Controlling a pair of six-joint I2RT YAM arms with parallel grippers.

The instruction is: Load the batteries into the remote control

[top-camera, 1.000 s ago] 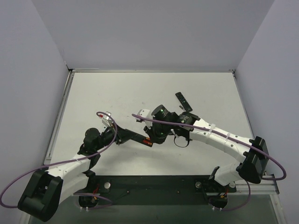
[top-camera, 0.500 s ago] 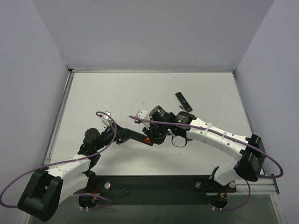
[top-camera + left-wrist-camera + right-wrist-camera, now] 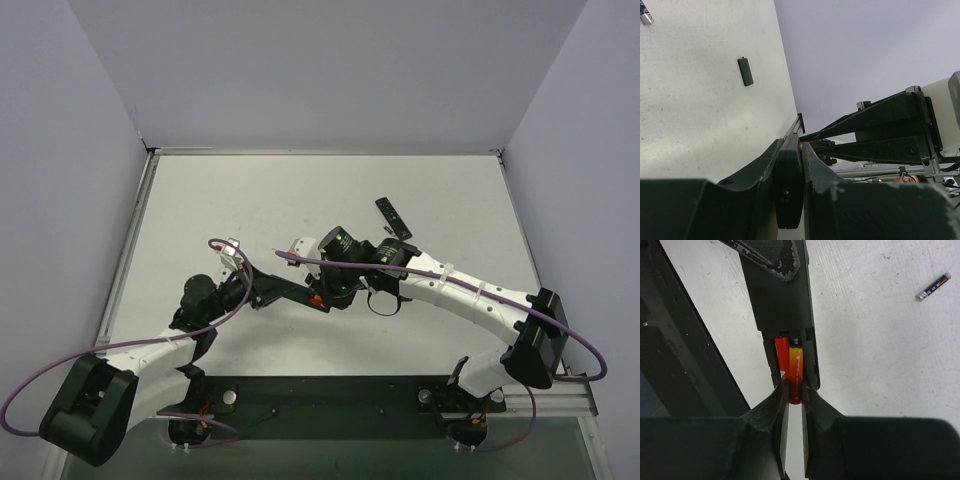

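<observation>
**Workspace at the moment of battery insertion.** The table (image 3: pixel 220 200) is a white matte sheet. Plain grey walls (image 3: pixel 330 70) close it in at 9, 12 and 3 o'clock, and a metal rim (image 3: pixel 128 250) runs along the 9 o'clock edge. The 2 arms meet just below centre. Open surface lies toward 10, 12 and 2 o'clock, while the 6 o'clock strip is taken up by arm links and the black base rail (image 3: pixel 330 395).

The left gripper (image 3: pixel 272 290) has its jaws narrow, clamped on the sides of the remote control (image 3: pixel 292 292). The right gripper (image 3: pixel 322 297) meets the remote's 3 o'clock end.

In the right wrist view, the right jaws are almost closed and pinch a red-orange battery (image 3: pixel 796 372). Its far end sits inside the remote's open compartment, against the spring. A second red battery (image 3: pixel 780 356) lies in the bay just beside it at 9 o'clock, its near end hidden behind a finger. A loose dark battery (image 3: pixel 933 286) rests on the table at 2 o'clock, well apart.

A slim black object (image 3: pixel 393 217) lies at 1 o'clock from the grippers, clear of both. Whether it is a cover or another remote cannot be told. From above, the held battery shows only as a red speck. In the left wrist view the remote appears edge-on, with its compartment hidden.
</observation>
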